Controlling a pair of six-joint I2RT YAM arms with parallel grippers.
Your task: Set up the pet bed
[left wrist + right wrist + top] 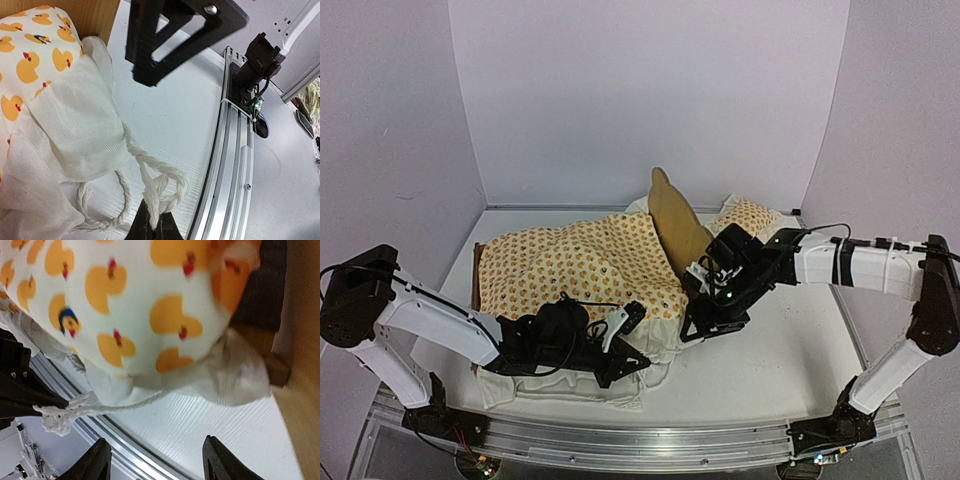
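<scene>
The pet bed's plywood headboard (675, 225) stands up at the right end, and its side rail (477, 275) shows at the left. Duck-print bedding (580, 262) with a white ruffle (75, 125) is draped over the frame. My left gripper (152, 225) is shut on the bedding's white twisted cord (165, 182), close to the table's front rail. My right gripper (157, 462) hangs open just above the table beside the bedding's corner (130, 300), with nothing between its fingers. The bed's wood (300, 365) fills the right edge of the right wrist view.
A small matching pillow (748, 215) lies behind the headboard at the back right. The aluminium rail (235, 165) runs along the table's near edge. The right arm's gripper (150, 50) hangs close beside the left gripper's working spot. White walls enclose the table.
</scene>
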